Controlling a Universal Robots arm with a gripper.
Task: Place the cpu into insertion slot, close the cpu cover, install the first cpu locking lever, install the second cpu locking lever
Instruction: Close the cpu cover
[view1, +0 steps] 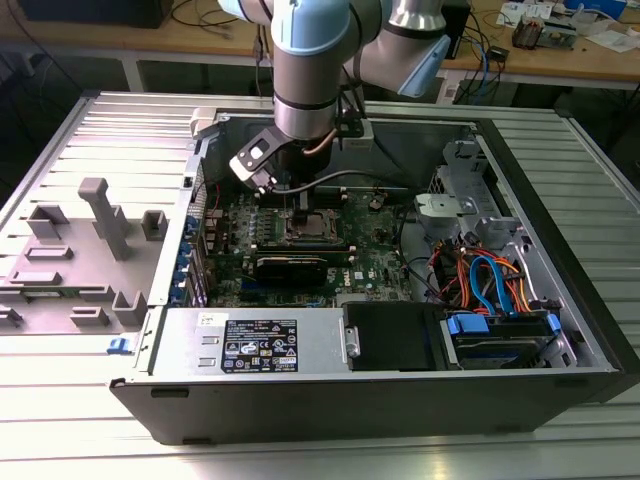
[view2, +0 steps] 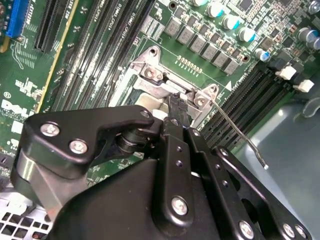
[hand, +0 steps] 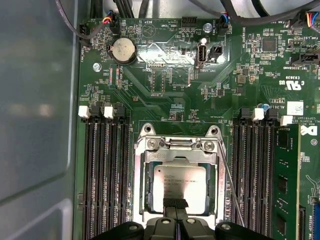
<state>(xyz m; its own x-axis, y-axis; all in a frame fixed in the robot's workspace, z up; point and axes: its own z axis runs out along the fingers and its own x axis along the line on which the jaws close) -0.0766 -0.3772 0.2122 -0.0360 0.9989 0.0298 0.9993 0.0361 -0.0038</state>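
The cpu (hand: 180, 182), a dull silver square, lies flat in the insertion slot (view1: 316, 226) on the green motherboard. The silvery cpu cover (hand: 142, 185) lies down around it, with the chip showing through its window. My gripper (hand: 175, 204) is shut with nothing held, its narrow black tips together at the edge of the cover and chip. In the second wrist view the gripper (view2: 175, 100) meets the cover (view2: 160, 87) near its hinge screws. A thin wire locking lever (hand: 232, 185) runs along one side of the socket, and its free end (view2: 263, 165) angles away over the memory slots.
Long black memory slots (hand: 102, 175) flank the socket on both sides. A coin battery (hand: 123, 50) sits further up the board. The case holds a power supply (view1: 255, 340) and coloured cables (view1: 490, 275). A grey fixture (view1: 90, 250) lies on the exterior view's left.
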